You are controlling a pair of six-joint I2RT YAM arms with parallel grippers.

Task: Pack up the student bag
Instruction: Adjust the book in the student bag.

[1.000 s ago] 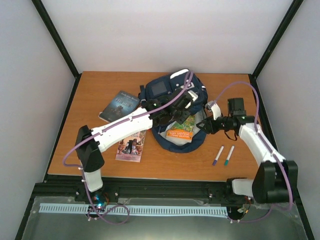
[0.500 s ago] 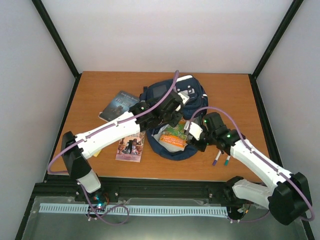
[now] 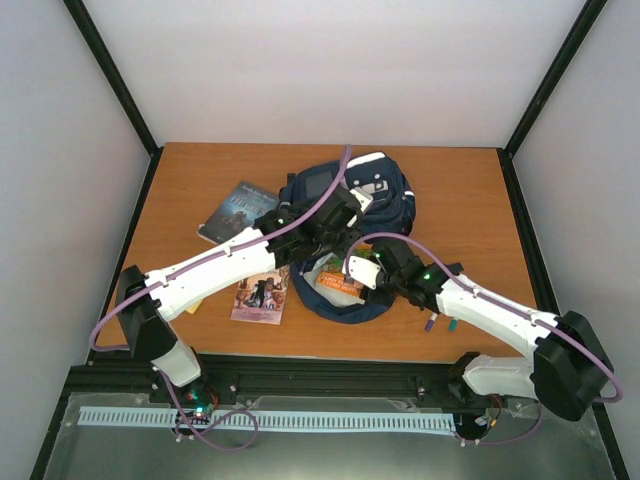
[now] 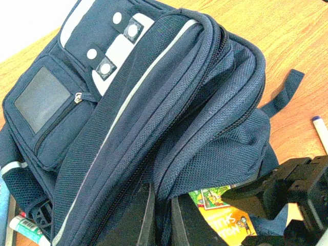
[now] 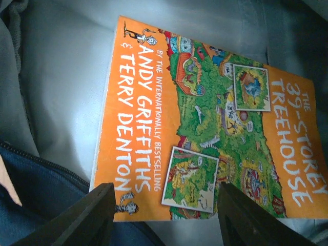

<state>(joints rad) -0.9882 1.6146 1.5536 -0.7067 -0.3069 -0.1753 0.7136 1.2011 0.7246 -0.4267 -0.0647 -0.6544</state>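
The student bag [image 3: 385, 195] is a navy backpack lying in the middle of the table, its mouth facing the arms. My left gripper [image 3: 335, 228] is shut on the upper edge of the bag's opening [image 4: 163, 215], pinching the navy fabric [image 4: 154, 92] and holding it up. An orange and green book [image 3: 335, 282] lies inside the opening on the pale lining [image 5: 66, 77]. My right gripper [image 3: 365, 272] hovers just over the book's near edge [image 5: 205, 123]. It [image 5: 166, 220] is open, with nothing pinched between the fingers. The book's corner [image 4: 225, 215] shows under the lifted flap.
A dark book [image 3: 238, 210] lies left of the bag, and a paperback [image 3: 262, 293] lies under the left arm near the front. Two pens [image 3: 440, 324] lie to the right of the bag. A small white tube [image 4: 23, 228] lies by the bag's side.
My right arm has swung left and lower, towards the bag's mouth, and the orange book has stayed about where it was in the bag. Its jaws narrowed, then widened. The left gripper keeps its hold on the flap.
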